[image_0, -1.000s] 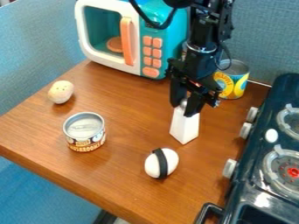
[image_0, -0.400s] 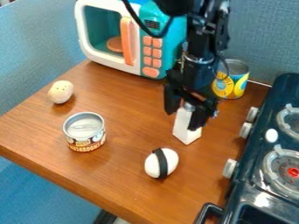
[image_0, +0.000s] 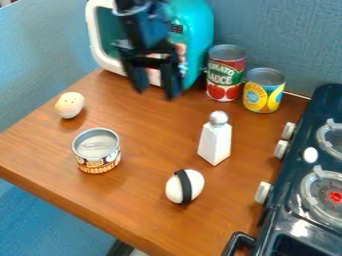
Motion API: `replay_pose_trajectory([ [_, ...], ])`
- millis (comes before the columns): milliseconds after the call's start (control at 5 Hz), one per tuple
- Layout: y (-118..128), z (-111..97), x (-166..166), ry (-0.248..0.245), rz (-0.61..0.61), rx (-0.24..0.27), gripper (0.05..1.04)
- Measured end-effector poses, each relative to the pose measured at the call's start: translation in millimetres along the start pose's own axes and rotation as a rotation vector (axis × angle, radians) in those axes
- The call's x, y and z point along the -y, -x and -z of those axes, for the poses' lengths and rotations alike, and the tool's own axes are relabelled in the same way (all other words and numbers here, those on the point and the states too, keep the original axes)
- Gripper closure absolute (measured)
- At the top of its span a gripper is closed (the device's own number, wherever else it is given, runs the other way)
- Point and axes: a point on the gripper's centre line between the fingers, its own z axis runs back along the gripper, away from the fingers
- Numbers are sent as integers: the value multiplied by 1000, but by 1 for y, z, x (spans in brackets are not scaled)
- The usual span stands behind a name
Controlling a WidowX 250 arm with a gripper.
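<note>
The black two-finger gripper [image_0: 156, 93] is spread and empty; a white, silver-capped, tapered bottle [image_0: 215, 141] is seen upright to its lower right. Clearance should be left from the teal-and-white toy microwave [image_0: 197, 32] behind.

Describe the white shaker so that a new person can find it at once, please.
Start at the dark stove on the right, then look left past its knobs onto the brown table. The shaker stands there, white with flat sides; unlike the rounded white egg nearby, it has a silver top and no black band.
</note>
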Motion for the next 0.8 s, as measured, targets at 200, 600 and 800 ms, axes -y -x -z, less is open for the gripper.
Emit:
replay_pose_trajectory([
  [200, 2, -2, -11, -49, -96, 19, 80],
  [600, -2, -38, -85, -245, -130, 0, 82],
  [800, 7, -41, -119, -258, -126, -31, 82],
])
